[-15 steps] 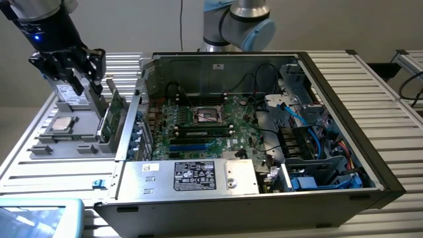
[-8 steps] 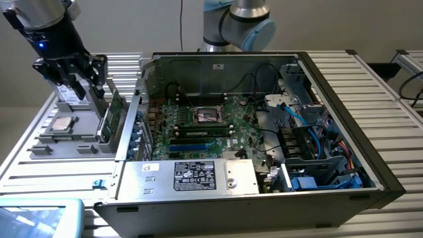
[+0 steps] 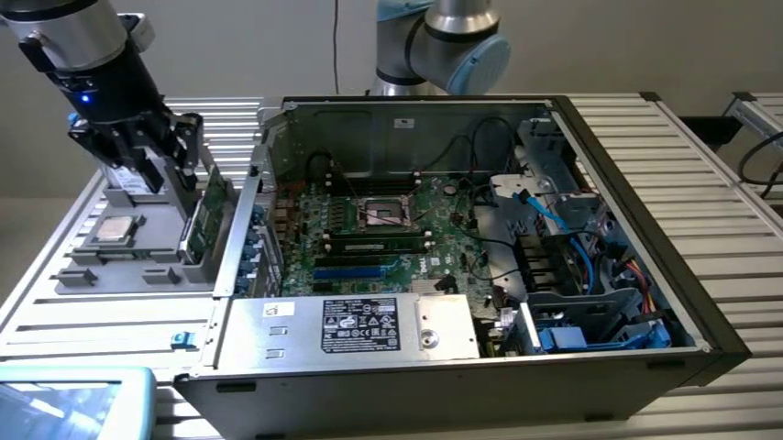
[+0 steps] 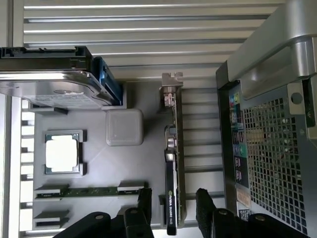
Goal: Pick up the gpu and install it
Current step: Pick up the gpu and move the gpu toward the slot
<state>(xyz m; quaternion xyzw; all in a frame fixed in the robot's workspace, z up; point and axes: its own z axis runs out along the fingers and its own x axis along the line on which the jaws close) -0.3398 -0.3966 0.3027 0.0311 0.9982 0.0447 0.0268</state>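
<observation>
The gpu [image 4: 173, 163] stands on its long edge in a slot of the grey parts holder [image 4: 148, 109], with its silver bracket at one end and its black face showing beside the green board. In the exterior view the gpu [image 3: 209, 213] is the green card at the holder's side nearest the computer case. My gripper [image 4: 174, 206] is open above it, one black finger [image 4: 144, 202] on each side of the card's end, not touching it. In the exterior view my gripper [image 3: 169, 179] hangs just over the holder.
The holder also carries a square silver chip [image 4: 62, 152], a memory stick [image 4: 89, 191], a grey block [image 4: 124, 127] and a silver drive with blue clips [image 4: 54, 82]. The open computer case [image 3: 648, 229] lies beside it, motherboard [image 3: 380, 229] and blue slots [image 3: 355, 270] exposed, power supply [image 3: 367, 325] in front.
</observation>
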